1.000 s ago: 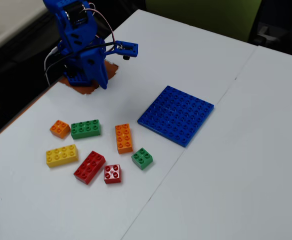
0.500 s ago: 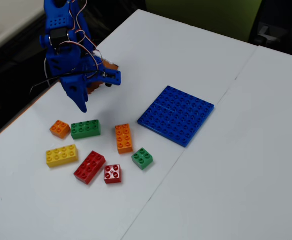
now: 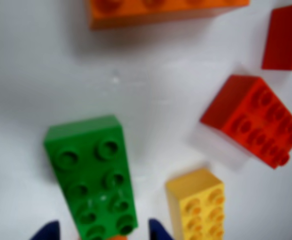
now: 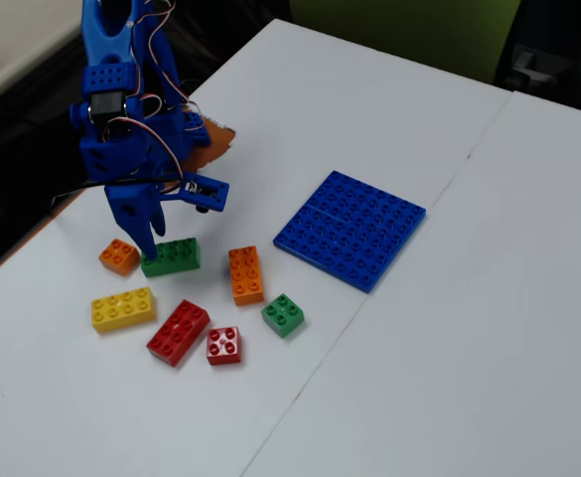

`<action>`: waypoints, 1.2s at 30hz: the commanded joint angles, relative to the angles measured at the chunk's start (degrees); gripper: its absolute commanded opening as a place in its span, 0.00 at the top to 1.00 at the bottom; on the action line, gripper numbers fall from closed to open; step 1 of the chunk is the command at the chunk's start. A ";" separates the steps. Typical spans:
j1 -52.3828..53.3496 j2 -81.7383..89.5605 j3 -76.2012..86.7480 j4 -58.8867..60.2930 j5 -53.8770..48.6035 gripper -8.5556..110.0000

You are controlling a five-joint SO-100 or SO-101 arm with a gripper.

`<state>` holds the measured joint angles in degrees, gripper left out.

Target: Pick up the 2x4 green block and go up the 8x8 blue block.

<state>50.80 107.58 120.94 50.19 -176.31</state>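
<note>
Wrist view puts the 2x4 green block [image 3: 92, 177] right beneath me, lying flat on the white table [image 3: 150, 95] with its studs up and its near end running down between my two blue fingertips [image 3: 45, 231], which show only as dark blue tips at the bottom edge. My pincer [image 3: 102, 234] is spread, one tip on each side of the brick's near end, and I cannot tell whether either tip touches it. Just to the right of the green brick in this view sits a yellow brick [image 3: 195, 205], close beside it but apart. Farther right lies a red brick [image 3: 253, 125], tilted, and another red piece [image 3: 285, 37] is cut off at the upper right corner. An orange brick [image 3: 160, 10] runs along the top edge.

From the fixed view, my pincer [image 4: 153, 248] hangs low at the left end of the 2x4 green block [image 4: 174, 255], with a small orange brick [image 4: 118, 256] just to its left. The 8x8 blue block [image 4: 351, 228] lies flat on the table well to the right, apart from the cluster of bricks, with nothing on it. A small green brick [image 4: 283, 315] sits nearer the front
</note>
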 commanded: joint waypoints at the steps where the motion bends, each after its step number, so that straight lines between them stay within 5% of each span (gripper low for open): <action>1: 0.09 -0.88 -2.20 -2.72 -29.79 0.74; 25: -4.39 -9.05 -0.35 -6.42 -28.74 0.74; 30: -3.43 -8.44 1.49 -6.50 -25.31 0.91; 36: -4.48 -5.10 3.52 -5.27 -14.94 0.93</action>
<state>47.11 100.28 124.28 44.21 -176.31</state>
